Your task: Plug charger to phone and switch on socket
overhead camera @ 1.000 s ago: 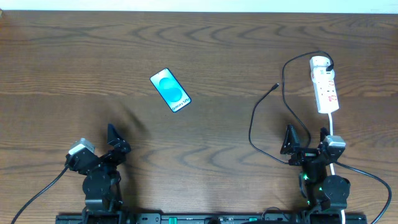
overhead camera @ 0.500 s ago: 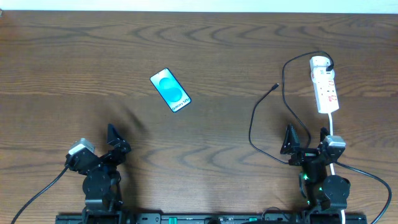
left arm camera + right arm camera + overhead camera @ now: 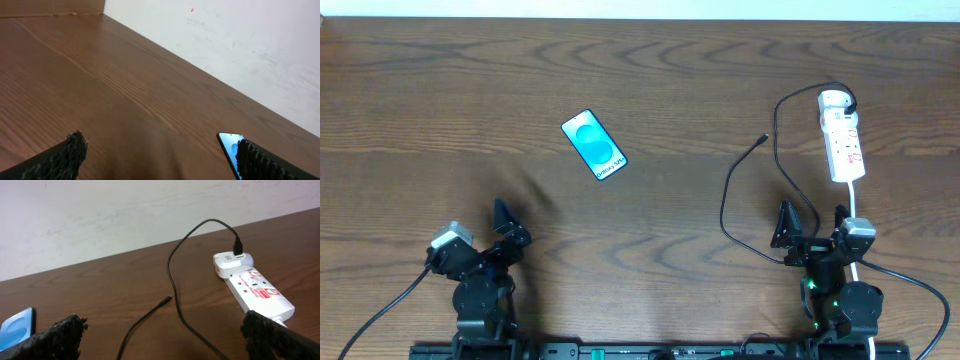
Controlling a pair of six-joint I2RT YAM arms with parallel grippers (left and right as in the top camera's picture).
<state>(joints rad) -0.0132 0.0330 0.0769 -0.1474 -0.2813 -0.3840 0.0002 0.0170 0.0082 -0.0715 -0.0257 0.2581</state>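
One dark brown wooden tabletop (image 3: pixel 670 80) is seen. One small rectangular smartphone with a black rim and cyan-blue screen (image 3: pixel 594 146) is counted, left of the middle. One narrow white plastic power strip with red marks (image 3: pixel 844 140) is counted by the right edge, towards the far right corner. One thin black charger cable (image 3: pixel 725 200) is counted, with one small black plug tip (image 3: pixel 764 139) and one round white adapter (image 3: pixel 834 100). Two black two-finger grippers are counted along the near edge: the left gripper (image 3: pixel 160 145) towards the near left corner, the right gripper (image 3: pixel 163 321) towards the near right corner.
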